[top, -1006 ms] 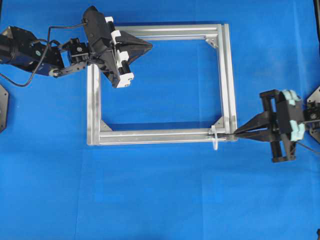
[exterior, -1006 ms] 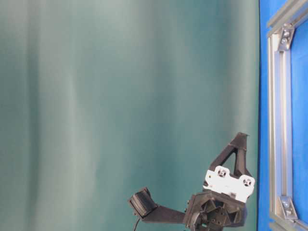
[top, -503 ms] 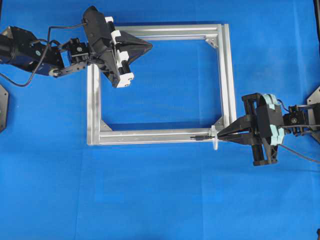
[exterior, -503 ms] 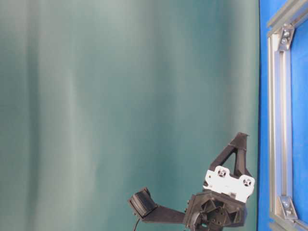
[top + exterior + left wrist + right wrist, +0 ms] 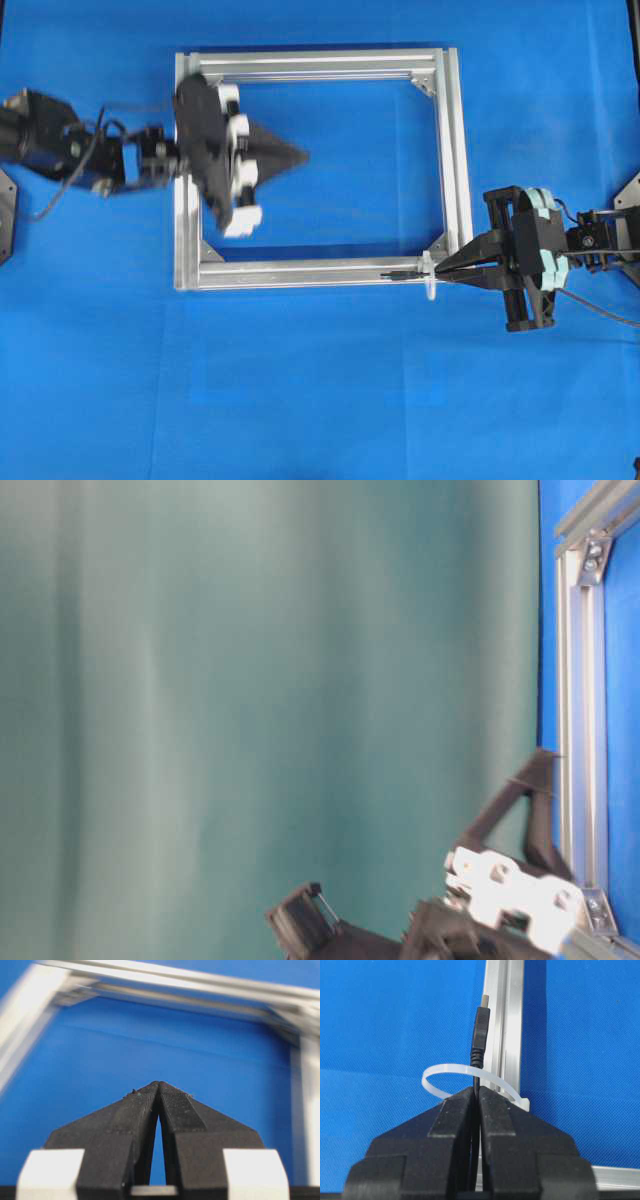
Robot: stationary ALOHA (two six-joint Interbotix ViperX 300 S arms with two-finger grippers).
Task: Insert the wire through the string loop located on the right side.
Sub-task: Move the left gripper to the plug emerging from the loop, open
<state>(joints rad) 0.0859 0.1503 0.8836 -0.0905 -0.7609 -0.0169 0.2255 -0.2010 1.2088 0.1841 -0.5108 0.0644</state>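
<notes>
In the overhead view the left gripper (image 5: 295, 156) and its arm are smeared by motion blur. The table-level view cuts that arm at 6 o'clock, blurred too. In the left wrist view the frame (image 5: 150, 977) is soft, its 9 o'clock bar streaked. In the right wrist view the wire (image 5: 481, 1025) vanishes between the right gripper's (image 5: 475, 1091) pads, which cover the loop's (image 5: 432, 1076) near arc. Overhead, the loop shows edge-on, with the plug tip sticking out to its left.

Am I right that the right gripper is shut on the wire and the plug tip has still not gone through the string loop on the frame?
Not quite. The right gripper is shut on the wire, but the plug tip has already passed through the string loop and sticks out beyond it along the frame. The right wrist view shows it.
</notes>
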